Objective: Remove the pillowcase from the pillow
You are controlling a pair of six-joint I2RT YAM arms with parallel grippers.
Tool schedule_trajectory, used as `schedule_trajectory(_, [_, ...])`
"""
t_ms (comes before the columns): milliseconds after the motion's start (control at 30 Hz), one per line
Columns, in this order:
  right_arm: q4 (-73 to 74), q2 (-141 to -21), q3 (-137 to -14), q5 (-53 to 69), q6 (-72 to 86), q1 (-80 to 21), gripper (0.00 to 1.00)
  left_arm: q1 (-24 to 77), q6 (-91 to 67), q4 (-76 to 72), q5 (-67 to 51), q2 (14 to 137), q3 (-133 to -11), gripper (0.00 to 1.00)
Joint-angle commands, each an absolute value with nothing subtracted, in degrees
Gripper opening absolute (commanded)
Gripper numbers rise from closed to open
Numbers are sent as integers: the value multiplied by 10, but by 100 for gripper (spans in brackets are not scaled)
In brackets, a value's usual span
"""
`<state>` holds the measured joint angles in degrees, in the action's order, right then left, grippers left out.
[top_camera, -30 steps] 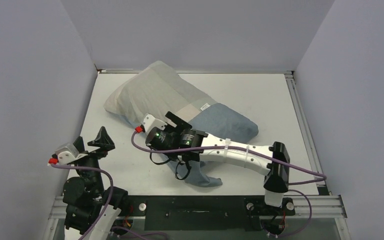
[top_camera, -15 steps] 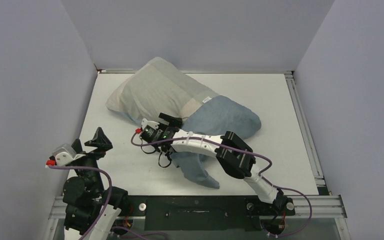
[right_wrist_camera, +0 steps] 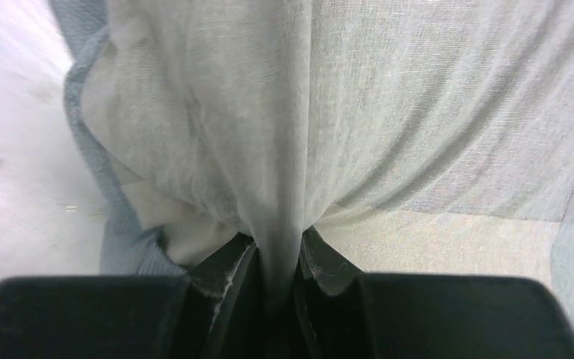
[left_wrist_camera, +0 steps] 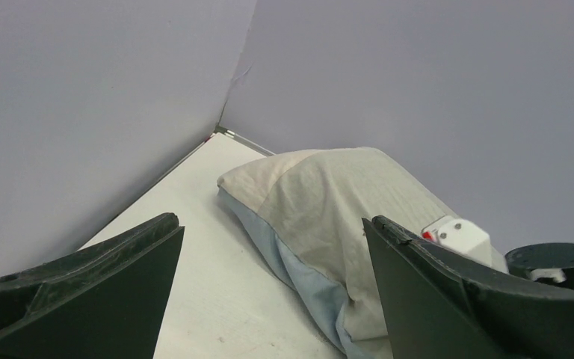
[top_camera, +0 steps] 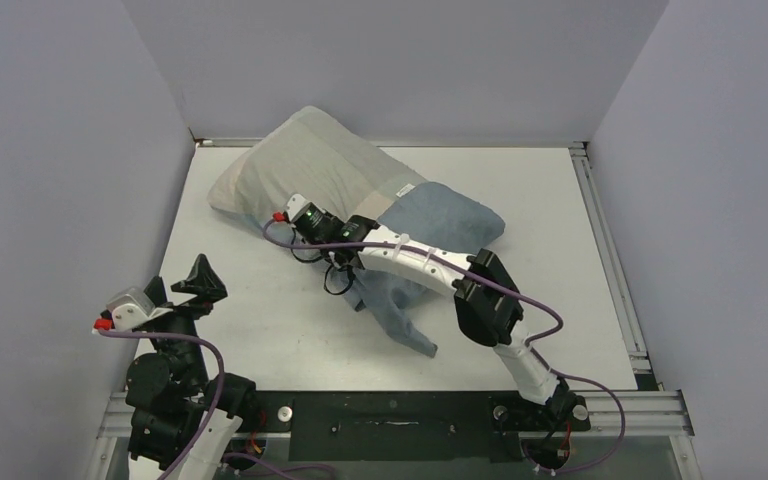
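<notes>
The pillowcase [top_camera: 355, 185], plump with the hidden pillow, lies from the centre of the table [top_camera: 580, 250] toward 11 o'clock. My right gripper [right_wrist_camera: 275, 258] pinches a fold of its pale band, ready to peel cloth away. My left gripper [top_camera: 203, 283] hovers at 8 o'clock, fingers spread, free to pin the pillow.

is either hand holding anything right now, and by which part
The right hand is shut on a pinched-up fold of the pillowcase, in its pale banded side. The left hand is open and holds nothing.
</notes>
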<state>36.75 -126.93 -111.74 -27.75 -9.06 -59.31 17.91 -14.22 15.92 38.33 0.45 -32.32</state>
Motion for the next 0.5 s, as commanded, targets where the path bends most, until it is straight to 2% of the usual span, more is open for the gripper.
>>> schedule_trajectory(0, [356, -1185, -1185, -119, -22, -598, 5, 180, -137, 147, 364, -82, -341, 96])
schedule_trajectory(200, [322, -1130, -1211, -16, 52, -582, 5, 181, -134, 144, 350, -82, -338, 96])
schedule_trajectory(467, [136, -1040, -1100, 232, 241, -489, 5, 182, -131, 142, 339, -81, -338, 96])
